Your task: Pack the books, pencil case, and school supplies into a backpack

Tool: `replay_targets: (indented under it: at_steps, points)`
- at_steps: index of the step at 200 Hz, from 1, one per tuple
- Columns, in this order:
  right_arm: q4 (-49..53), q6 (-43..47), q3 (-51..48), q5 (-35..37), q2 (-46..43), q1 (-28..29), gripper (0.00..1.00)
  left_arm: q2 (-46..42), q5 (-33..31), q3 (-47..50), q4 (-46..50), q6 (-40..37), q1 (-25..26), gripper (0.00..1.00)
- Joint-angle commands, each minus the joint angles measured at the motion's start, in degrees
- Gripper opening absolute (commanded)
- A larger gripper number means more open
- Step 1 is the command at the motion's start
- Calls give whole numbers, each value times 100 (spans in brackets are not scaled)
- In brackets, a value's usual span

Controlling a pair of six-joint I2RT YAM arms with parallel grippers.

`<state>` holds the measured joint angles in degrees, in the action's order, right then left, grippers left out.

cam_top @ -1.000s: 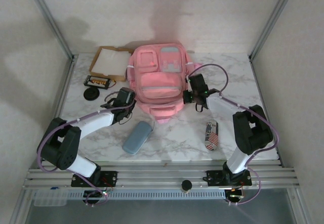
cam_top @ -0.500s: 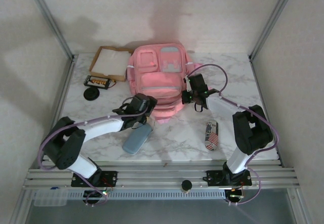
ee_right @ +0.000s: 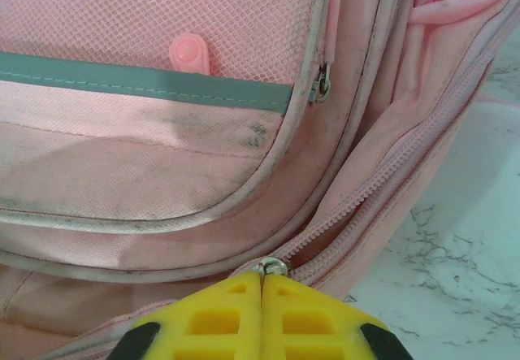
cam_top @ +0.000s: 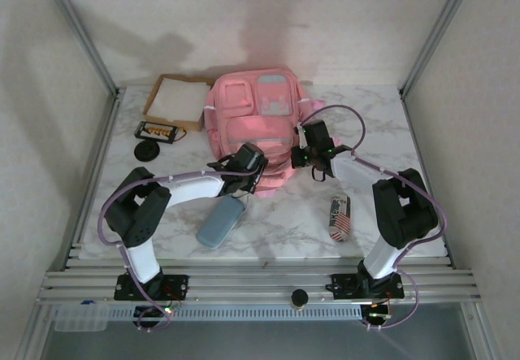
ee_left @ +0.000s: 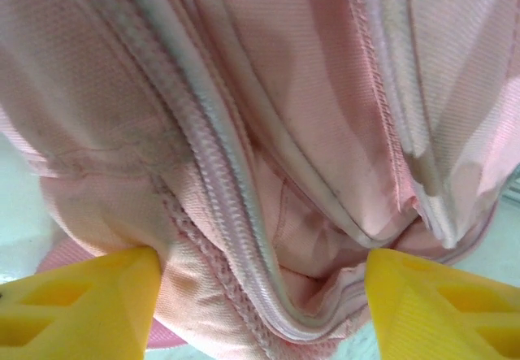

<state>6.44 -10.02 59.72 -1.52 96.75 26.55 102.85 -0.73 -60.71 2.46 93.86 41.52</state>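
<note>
Two end effectors are at the near side of the pink backpack (cam_top: 252, 116), which lies flat at the back middle of the marble worktop (cam_top: 406, 140), with its front pockets facing up.

The left end effector (cam_top: 250, 166) is at the lower edge of the backpack, a little left of its middle. In the left wrist view its yellow fingers (ee_left: 81, 303) stand well apart, so it is open. The bottom fold of the backpack with a zipper line lies between them. The left finger touches the fabric, and nothing is clamped.

The right end effector (cam_top: 302, 155) is at the right side of the backpack, beside the lower front pocket. In the right wrist view its two fingers (ee_right: 227, 319) are pressed fully together. The small metal ring of a zipper pull (ee_right: 269, 266) comes out exactly at their tips, so they seem to pinch the pull on the side zipper.

The blue-grey pencil case (cam_top: 221, 220) lies on the worktop in front of the backpack, just below the left arm and apart from both end effectors.
</note>
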Motion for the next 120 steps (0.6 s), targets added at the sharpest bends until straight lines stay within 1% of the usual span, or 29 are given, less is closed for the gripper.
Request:
replay_targets:
  at_steps: [1, 11, 18, 26, 39, 64, 78, 89, 120]
  points:
    - [-64, -94, -47, -53, -140, 44, 0, 284, -308, -63, 186, 273, 24, 58]
    - [-49, -122, -58, 0, -131, 44, 0, 368, -323, -60, 211, 273, 14, 46]
    - [-23, -142, -63, 73, -119, 44, 0, 385, -414, -57, 241, 196, 14, 41]
    - [12, -160, -64, 155, -121, 45, 0, 370, -568, -56, 396, 189, 15, 38]
    - [39, -183, -82, 235, -153, 44, 0, 270, -775, 89, 375, 115, -42, 35]
    - [90, -163, -141, 472, -187, 27, 0, 132, -768, 357, 331, 13, -267, 23]
    - [121, -92, -155, 537, -159, -11, 0, 25, -868, 425, 472, -123, -381, 13]
    - [130, -41, -165, 549, -153, -72, 0, -92, -906, 526, 529, -271, -519, 0]
    - [5, 139, -104, 566, -133, -246, 0, -576, -981, 1042, 493, -618, -902, 0]
